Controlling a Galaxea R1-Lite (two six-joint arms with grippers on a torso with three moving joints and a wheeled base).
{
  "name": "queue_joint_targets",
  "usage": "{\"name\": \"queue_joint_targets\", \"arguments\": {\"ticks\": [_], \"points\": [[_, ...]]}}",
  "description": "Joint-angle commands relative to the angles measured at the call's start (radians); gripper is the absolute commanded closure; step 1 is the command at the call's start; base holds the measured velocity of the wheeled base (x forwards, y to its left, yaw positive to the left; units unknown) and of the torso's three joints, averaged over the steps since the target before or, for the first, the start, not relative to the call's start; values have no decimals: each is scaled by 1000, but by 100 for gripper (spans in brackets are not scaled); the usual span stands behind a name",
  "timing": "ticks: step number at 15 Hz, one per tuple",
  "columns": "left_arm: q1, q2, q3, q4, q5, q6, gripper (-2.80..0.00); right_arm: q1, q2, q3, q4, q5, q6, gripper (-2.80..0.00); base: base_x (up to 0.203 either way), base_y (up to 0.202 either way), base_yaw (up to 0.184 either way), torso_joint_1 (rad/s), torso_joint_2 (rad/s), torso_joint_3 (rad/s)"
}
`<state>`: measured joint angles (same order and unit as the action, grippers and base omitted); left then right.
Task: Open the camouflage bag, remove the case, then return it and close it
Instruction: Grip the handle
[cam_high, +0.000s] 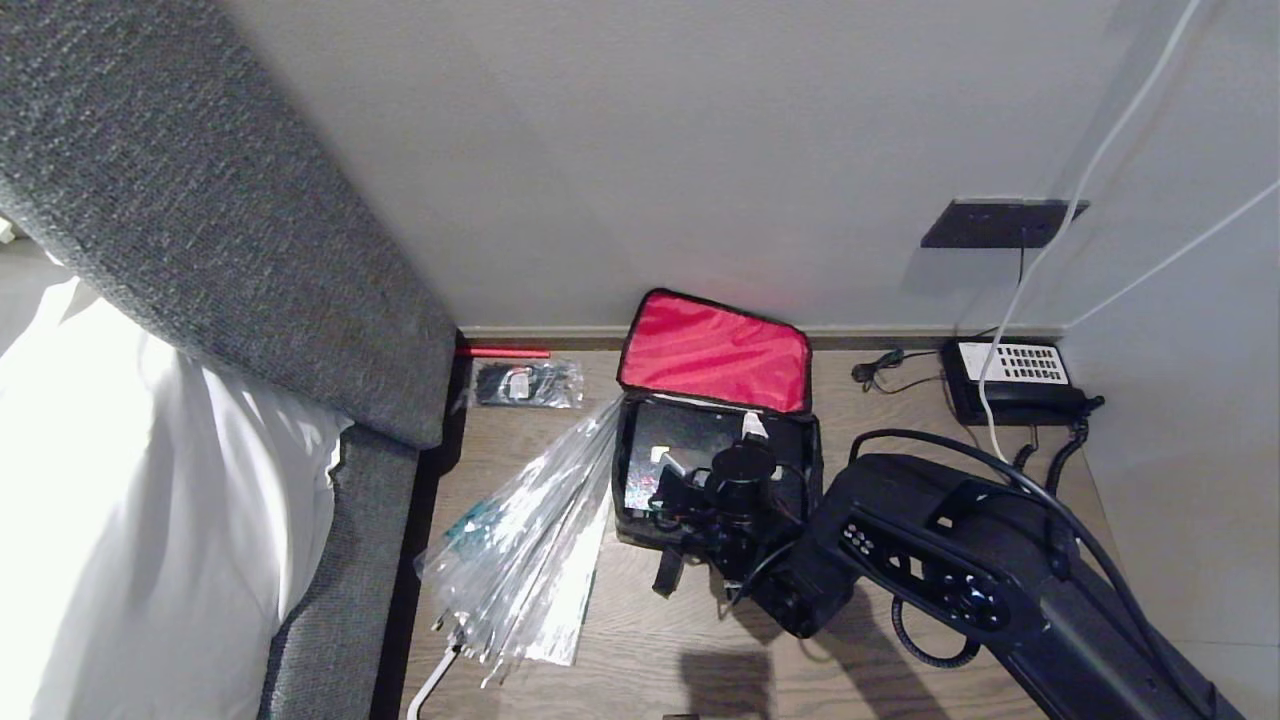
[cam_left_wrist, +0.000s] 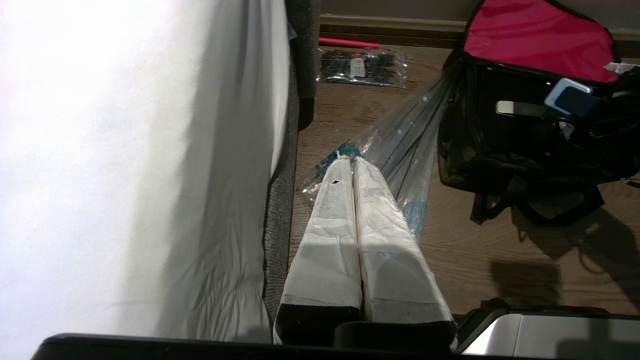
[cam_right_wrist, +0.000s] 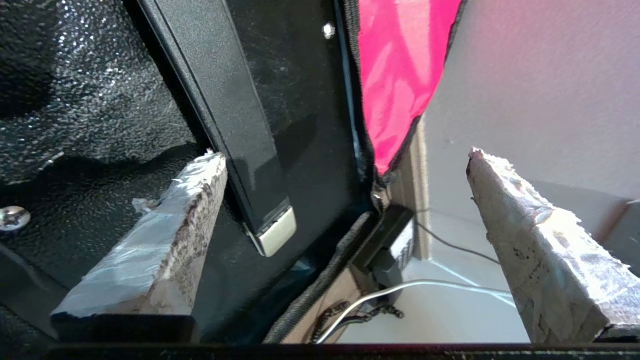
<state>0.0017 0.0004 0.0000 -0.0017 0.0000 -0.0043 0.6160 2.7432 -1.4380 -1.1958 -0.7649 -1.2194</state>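
Inside the open camouflage bag (cam_high: 700, 430) on the floor, the right gripper (cam_high: 700, 490) holds its fingers (cam_right_wrist: 165, 240) wide over the case (cam_high: 680, 440), so I judge the next move is to close them around its handle (cam_right_wrist: 235, 125).

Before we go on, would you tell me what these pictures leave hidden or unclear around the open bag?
- Head view: the right tool and arm cover the near part of the case in the bag.
- Right wrist view: the case handle is cut off by the upper edge.
- Left wrist view: the umbrella is partly behind the left tool.
- Telephone key labels: too small.
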Motion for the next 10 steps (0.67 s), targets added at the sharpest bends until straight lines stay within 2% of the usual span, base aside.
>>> {"name": "queue_joint_targets", "arguments": {"ticks": [1,5,10], "points": [[1,-2,0,0,0,0,0,-4,2,-9,13,-4,13,-280,0,0,0,0,0,0],[0,-2,0,0,0,0,0,-3,-20,-12,155,25,145,-280,0,0,0,0,0,0],[1,-2,0,-1,0,0,0,-2,-22,-27,150,45,156,-280,0,0,0,0,0,0]]}}
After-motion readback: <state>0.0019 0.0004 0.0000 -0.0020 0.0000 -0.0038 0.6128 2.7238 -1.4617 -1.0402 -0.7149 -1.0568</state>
